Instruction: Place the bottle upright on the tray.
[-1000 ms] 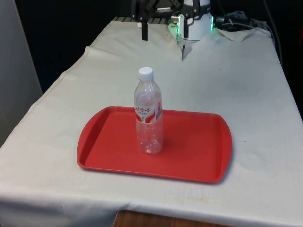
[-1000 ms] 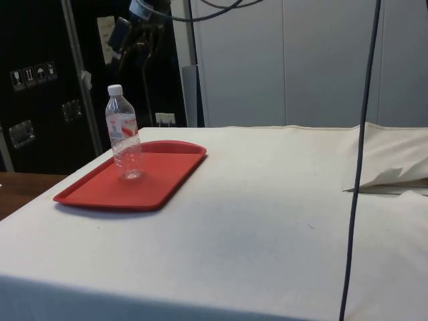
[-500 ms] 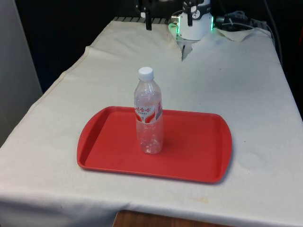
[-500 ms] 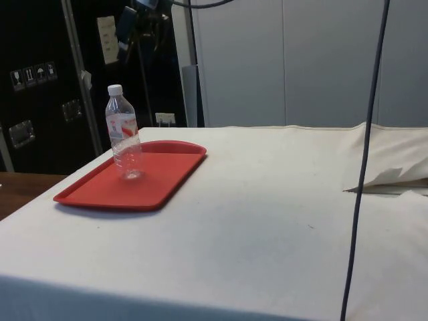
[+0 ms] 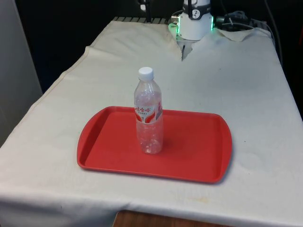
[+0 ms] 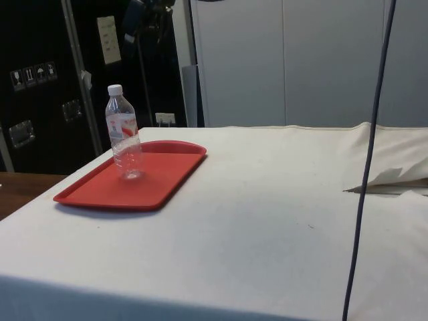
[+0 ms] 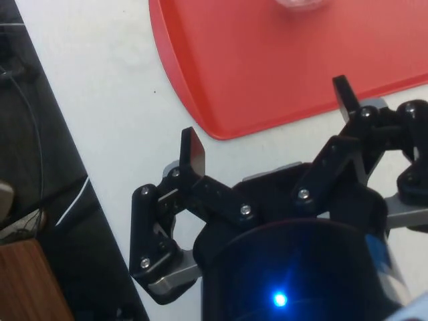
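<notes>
**Bottle standing on tray, gripper pulling clear**

Bottle [image 5: 149, 113] upright on the red tray [image 5: 194, 161], white cap up, base flat near the tray's middle, slightly toward the front view's left. Nothing touches it. Side view agrees: bottle [image 6: 124, 134] vertical, tray [image 6: 160, 177] flat on the white cloth [image 5: 236, 85].

Gripper [image 7: 267, 127]: fingers spread wide apart, empty. The tray edge lies beyond the fingertips [image 7: 192, 148], well below them; the bottle's base is just visible further out past the tips.

Change: over the last second the gripper has risen up and away from the bottle. In the front view it has nearly left the picture; in the side view the gripper [image 6: 148, 10] sits higher than before. Bottle and tray have not shifted.

Judgement: placement looks complete, with the bottle released and stable. What remains is only the retreat.
</notes>
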`<move>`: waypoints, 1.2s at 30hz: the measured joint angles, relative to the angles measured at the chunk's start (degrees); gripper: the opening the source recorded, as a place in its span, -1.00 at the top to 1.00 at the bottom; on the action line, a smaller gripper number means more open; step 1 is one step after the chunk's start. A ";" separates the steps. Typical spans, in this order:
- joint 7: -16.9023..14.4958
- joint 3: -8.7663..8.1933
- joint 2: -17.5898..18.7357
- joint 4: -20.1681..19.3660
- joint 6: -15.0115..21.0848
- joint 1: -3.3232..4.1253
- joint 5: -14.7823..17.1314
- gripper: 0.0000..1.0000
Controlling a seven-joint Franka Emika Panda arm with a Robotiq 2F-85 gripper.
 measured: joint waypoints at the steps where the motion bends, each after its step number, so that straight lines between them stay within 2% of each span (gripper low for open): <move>1: -0.69 -0.06 -0.29 -0.06 -0.29 0.00 0.00 -1.00; 21: -7.22 -0.80 -3.67 -1.49 -3.09 0.00 0.00 -1.00; 36: -11.34 -2.41 -4.18 -1.15 -6.53 0.00 0.00 -1.00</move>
